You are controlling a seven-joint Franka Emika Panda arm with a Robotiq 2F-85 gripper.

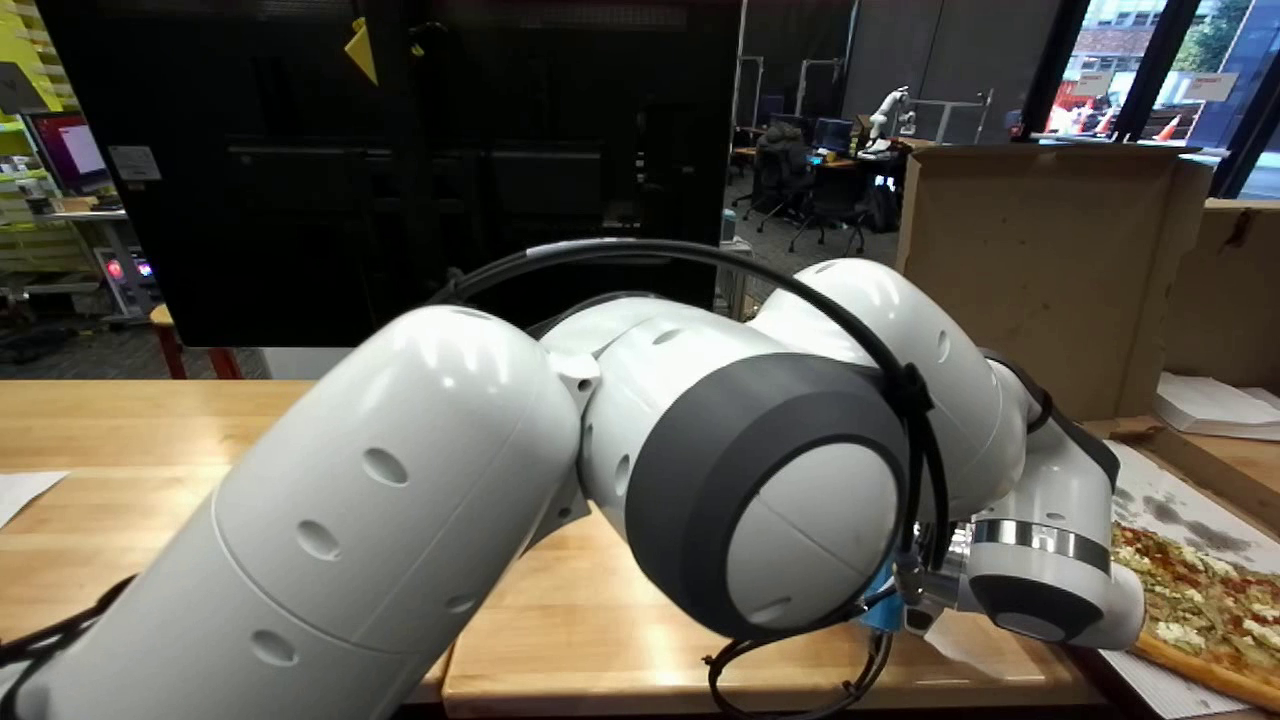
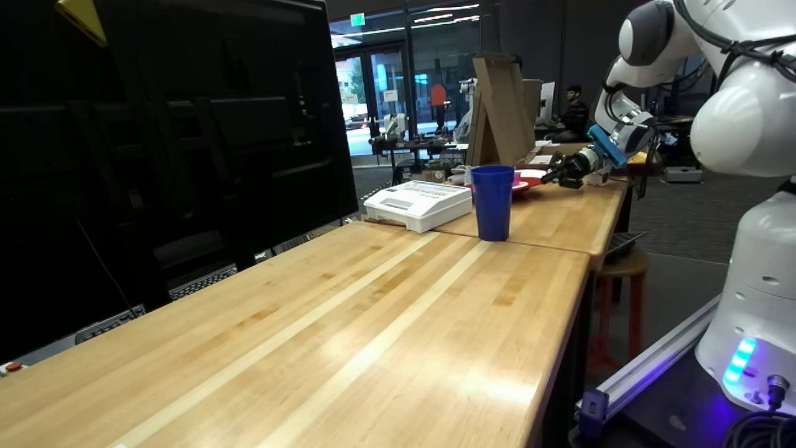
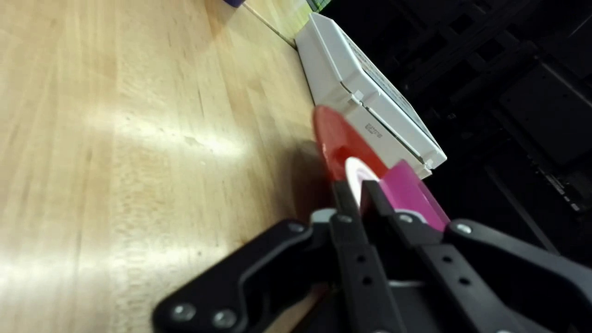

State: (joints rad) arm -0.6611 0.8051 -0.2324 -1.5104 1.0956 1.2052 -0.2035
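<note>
One red plate [image 3: 341, 141]; white dish [image 3: 352, 169] atop

Centre of an exterior view is blocked by the white arm [image 1: 640, 420], bent over the wooden table [image 1: 580, 640]; black cable [image 1: 800, 290] looped over its joints. Pizza [image 1: 1200, 600] cut off at right edge, seen on stained white liner [image 1: 1150, 485]; cardboard flap [image 1: 1045, 280] stood upright behind, paper stack [image 1: 1210, 405] seen to its right. Large black panel [image 1: 420, 180] set behind the table, yellow tag [image 1: 362, 52] fixed on it
</note>
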